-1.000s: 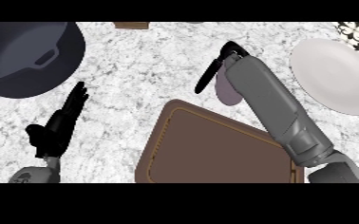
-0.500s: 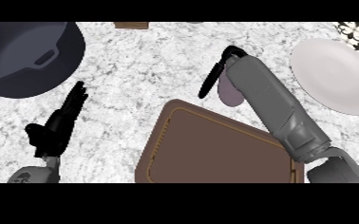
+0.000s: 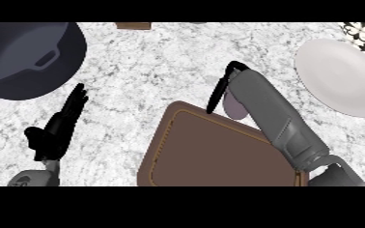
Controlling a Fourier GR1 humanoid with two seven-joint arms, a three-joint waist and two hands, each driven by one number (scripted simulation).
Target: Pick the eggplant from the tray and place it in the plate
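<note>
Two hands show in your head view, one on each grey forearm. Your right hand (image 3: 230, 79) sits just right of centre, above the top edge of the one brown tray (image 3: 214, 149), its black fingers curled round the single pale purple eggplant (image 3: 233, 105), which peeks out between the fingers and the forearm and hangs over the tray's upper rim. Your left hand (image 3: 58, 125) rests at about 8 o'clock, fingers straight and pointing up toward 12, holding nothing. You have one white plate (image 3: 335, 75) at 3 o'clock, well apart from the eggplant, and one dark pan (image 3: 32, 58) with a handle at 10 o'clock, cut by the left edge. One small brown object (image 3: 133, 25) lies at the top edge near 12 o'clock; you cannot tell what it is. Everything stands on a white and grey marbled counter (image 3: 157, 63). No writing or label can be read on any of it.
</note>
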